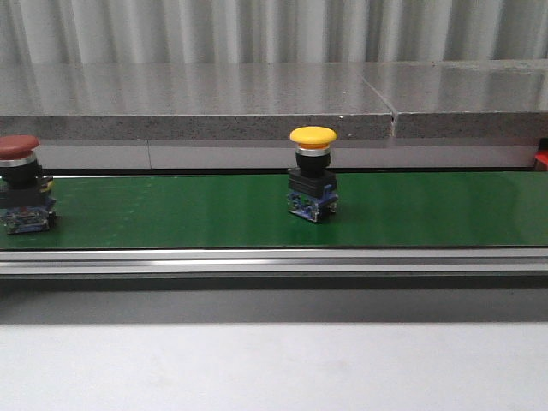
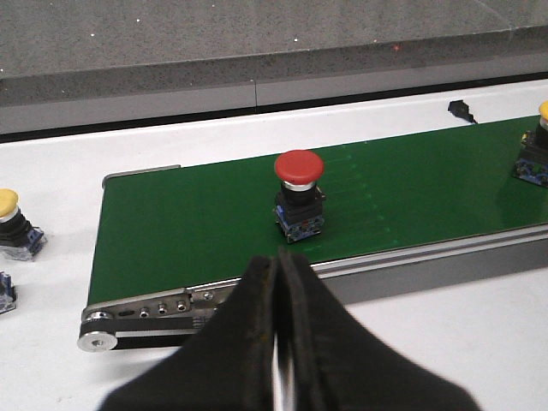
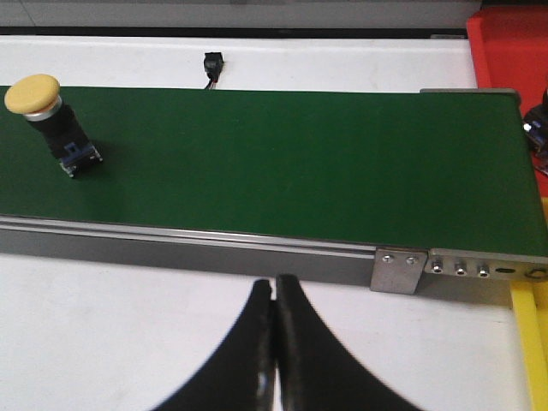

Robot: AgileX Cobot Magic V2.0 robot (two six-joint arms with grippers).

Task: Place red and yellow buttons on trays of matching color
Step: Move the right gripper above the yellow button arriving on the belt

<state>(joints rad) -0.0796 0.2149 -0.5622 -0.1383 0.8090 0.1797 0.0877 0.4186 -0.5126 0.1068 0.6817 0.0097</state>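
Observation:
A yellow button (image 1: 312,184) stands upright on the green belt (image 1: 171,214) near its middle; it also shows as the yellow button (image 3: 47,107) in the right wrist view. A red button (image 1: 21,184) stands on the belt at the far left, seen as the red button (image 2: 299,195) in the left wrist view. My left gripper (image 2: 279,261) is shut and empty, over the belt's near rail in front of the red button. My right gripper (image 3: 275,284) is shut and empty over the white table, near the belt's right end. A red tray (image 3: 514,43) and a yellow tray (image 3: 531,342) edge show at the belt's right end.
Another yellow button (image 2: 13,224) stands on the white table beyond the belt's left end, with part of a blue-based unit (image 2: 4,291) by it. A black connector (image 3: 211,67) lies behind the belt. A dark object (image 3: 538,124) sits off the belt's right end. A grey stone ledge (image 1: 257,103) runs behind.

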